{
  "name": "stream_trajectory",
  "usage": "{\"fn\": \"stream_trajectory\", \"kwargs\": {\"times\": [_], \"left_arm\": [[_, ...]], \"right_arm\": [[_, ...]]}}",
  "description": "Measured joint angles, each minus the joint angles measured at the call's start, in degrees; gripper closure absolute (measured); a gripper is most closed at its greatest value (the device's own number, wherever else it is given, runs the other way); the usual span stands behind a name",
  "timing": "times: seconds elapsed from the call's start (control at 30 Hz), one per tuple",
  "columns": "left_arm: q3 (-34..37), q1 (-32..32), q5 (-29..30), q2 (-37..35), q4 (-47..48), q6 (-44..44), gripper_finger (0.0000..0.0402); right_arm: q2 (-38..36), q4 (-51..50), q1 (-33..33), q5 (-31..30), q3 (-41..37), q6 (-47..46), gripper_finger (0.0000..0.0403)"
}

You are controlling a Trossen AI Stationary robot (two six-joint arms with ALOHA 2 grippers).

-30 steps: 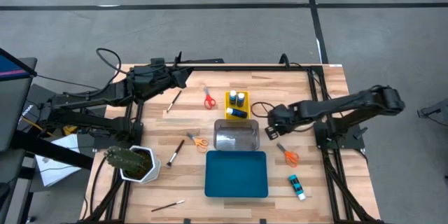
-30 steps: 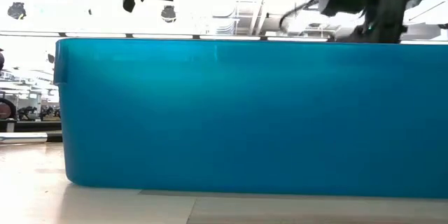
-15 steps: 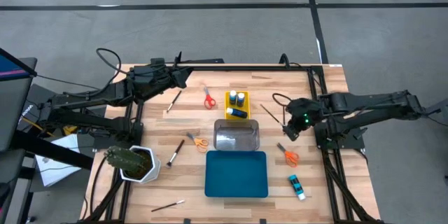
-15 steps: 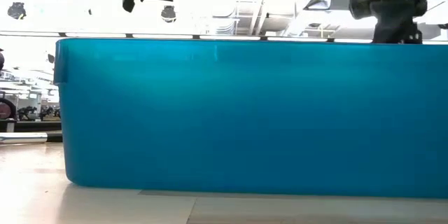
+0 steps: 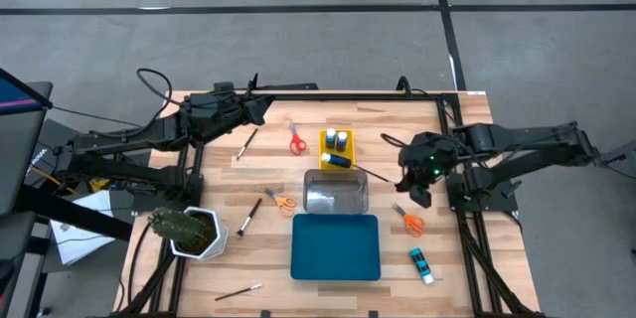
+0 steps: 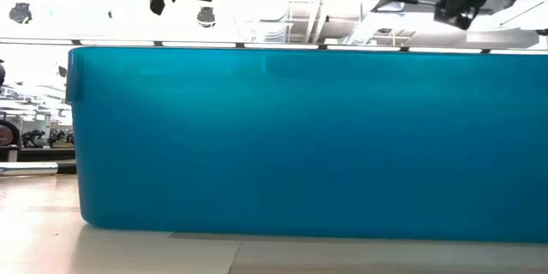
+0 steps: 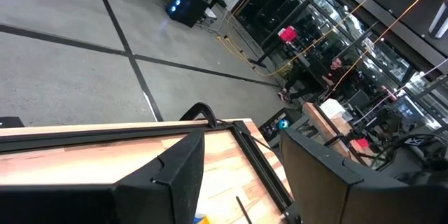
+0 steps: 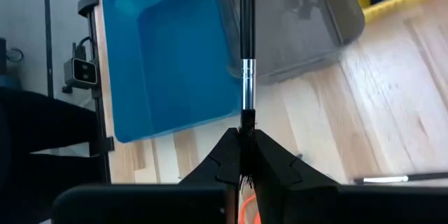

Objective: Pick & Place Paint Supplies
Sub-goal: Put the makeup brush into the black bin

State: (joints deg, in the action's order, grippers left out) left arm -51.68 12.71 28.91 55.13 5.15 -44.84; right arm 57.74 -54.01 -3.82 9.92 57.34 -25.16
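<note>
One thin dark-handled paintbrush (image 8: 246,56) sits pinched by its bristle end in the clenched right pincer (image 8: 245,143) above the tabletop (image 5: 467,258), so its long handle could pivot, slip, or snag the clear plastic tray (image 8: 308,24) just ahead.

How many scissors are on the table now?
3. One red-handled pair lies left of the yellow tray. One orange pair lies left of the clear tray. One orange pair lies right of the blue tray. Others may be hidden under the arms.
</note>
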Motion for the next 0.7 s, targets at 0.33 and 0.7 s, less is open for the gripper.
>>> {"fn": "stream_trajectory", "kwargs": {"times": [0.33, 0.7], "left_arm": [[0.0, 0.0, -0.04, -0.02, -0.02, 0.0, 0.0221], [0.0, 0.0, -0.24, -0.02, 0.0, 0.0, 0.0221]], "right_arm": [[6.41, -7.34, 0.2, 0.15, 6.98, 5.59, 0.039], [6.37, -6.29, 0.2, 2.55, 6.99, 4.72, 0.0389]]}}
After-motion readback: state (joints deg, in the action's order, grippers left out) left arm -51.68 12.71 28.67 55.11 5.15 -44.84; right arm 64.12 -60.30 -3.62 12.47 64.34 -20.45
